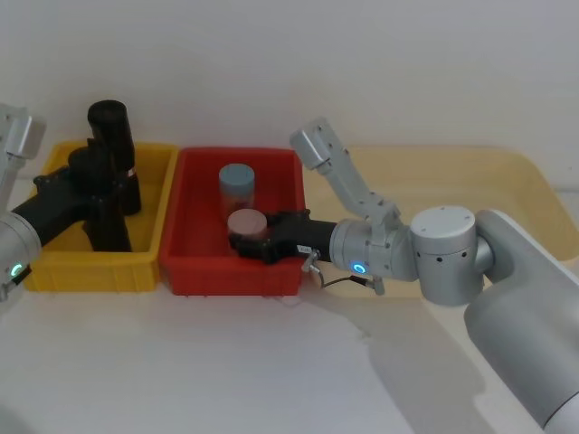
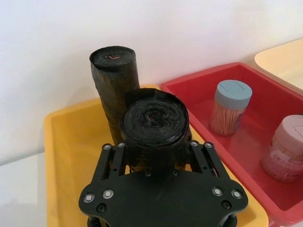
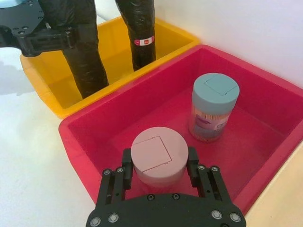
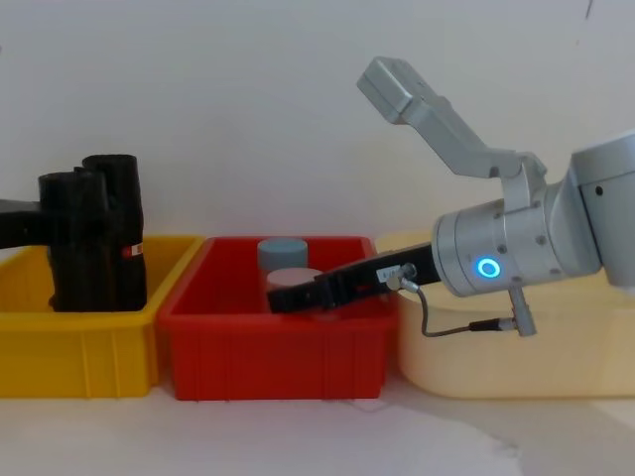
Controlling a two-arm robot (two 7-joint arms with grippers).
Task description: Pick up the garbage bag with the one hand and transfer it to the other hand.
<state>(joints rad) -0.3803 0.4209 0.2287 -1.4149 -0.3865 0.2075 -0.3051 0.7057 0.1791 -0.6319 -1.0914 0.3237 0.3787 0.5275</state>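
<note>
The left gripper was clamped on the garbage bag, not yet lifted from the yellow bin. The right gripper clasped a pink jar; no handover yet

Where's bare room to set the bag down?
Free: the table in front of both bins, and what shows of the cream tray beside the red bin. Crowded: the yellow bin holds the garbage bag in the left pincer plus a labelled roll; the red bin, a blue jar and a pink jar in the right pincer.
</note>
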